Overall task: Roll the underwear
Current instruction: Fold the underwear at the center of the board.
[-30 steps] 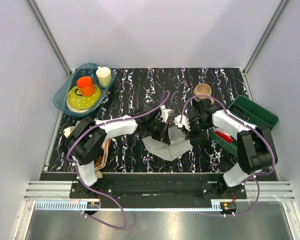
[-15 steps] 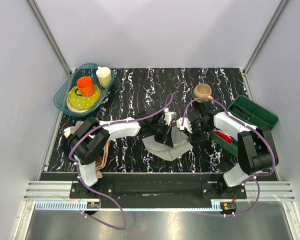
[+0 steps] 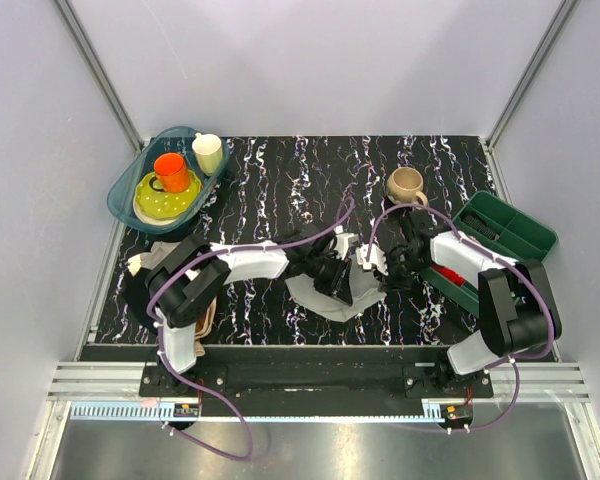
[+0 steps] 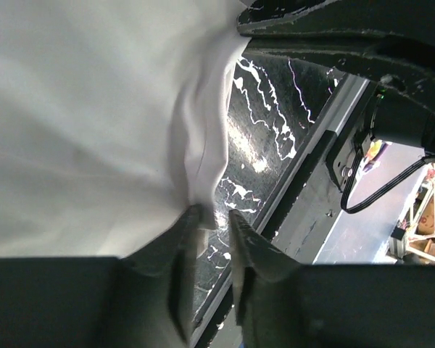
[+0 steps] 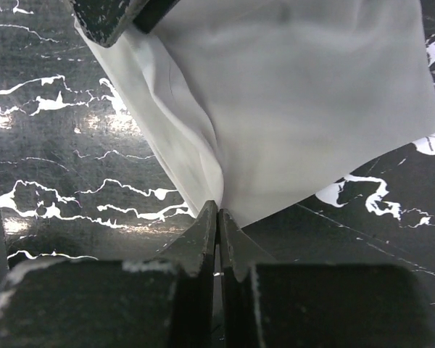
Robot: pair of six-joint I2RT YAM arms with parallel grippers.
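Observation:
The underwear (image 3: 322, 298), a light grey cloth, lies partly folded on the black marbled table between both arms. My left gripper (image 3: 338, 279) is on its right part. In the left wrist view its jaws (image 4: 214, 216) stand a narrow gap apart, and a bunched fold of the underwear (image 4: 94, 130) ends at the left fingertip (image 4: 192, 221). My right gripper (image 3: 379, 273) is at the cloth's right edge. In the right wrist view it (image 5: 218, 209) is shut on the edge of the underwear (image 5: 297, 94).
A beige mug (image 3: 405, 184) stands behind the right arm. A green tray (image 3: 510, 228) holding a red and white bundle (image 3: 450, 275) is at the right. A teal basket (image 3: 130, 195) with dishes and cups is at the back left. A tan cloth (image 3: 209, 310) lies by the left arm's base.
Both grippers have moved toward the near edge, the left one also to the right. The raised right flap of the underwear has come down and the cloth looks about as wide as before.

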